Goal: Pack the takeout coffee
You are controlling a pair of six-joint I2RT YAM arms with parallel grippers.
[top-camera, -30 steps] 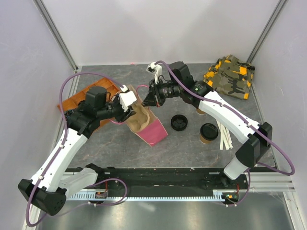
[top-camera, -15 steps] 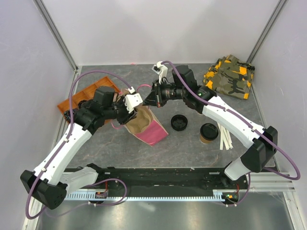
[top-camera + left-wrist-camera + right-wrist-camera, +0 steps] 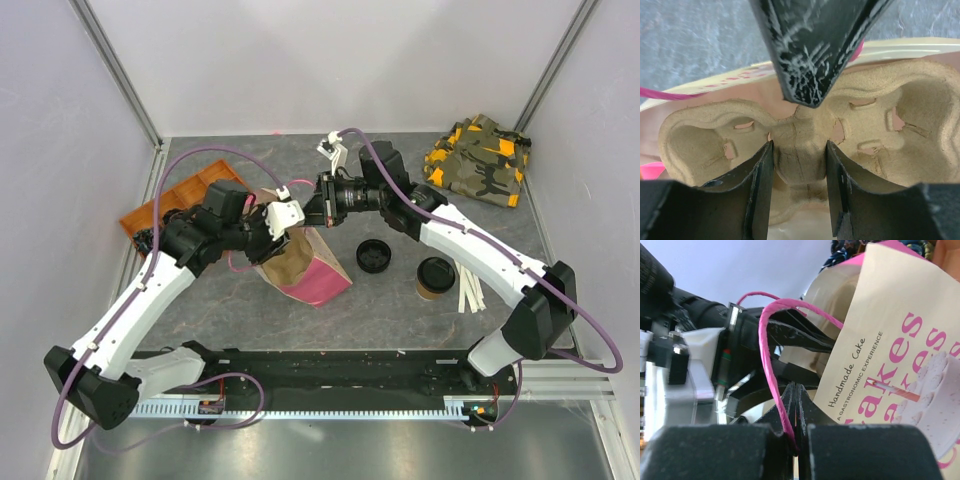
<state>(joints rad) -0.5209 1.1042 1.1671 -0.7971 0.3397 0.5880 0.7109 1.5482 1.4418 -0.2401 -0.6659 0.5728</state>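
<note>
The takeout coffee [image 3: 435,277], a tan cup with a black lid, stands on the table right of centre, away from both grippers. My left gripper [image 3: 276,224] is shut on the middle ridge of a tan pulp cup carrier [image 3: 890,125], which sits partly inside the mouth of a cream and pink paper bag [image 3: 312,275]. In the left wrist view the gripper [image 3: 799,165] clamps that ridge. My right gripper [image 3: 306,208] is shut on the bag's pink handle [image 3: 771,365] and holds the bag's mouth up; in the right wrist view the gripper [image 3: 796,440] pinches the cord.
A loose black lid [image 3: 374,256] lies between the bag and the coffee. Wooden stirrers [image 3: 468,287] lie right of the cup. A camouflage cloth [image 3: 480,160] is at the back right. An orange tray [image 3: 165,205] is at the back left.
</note>
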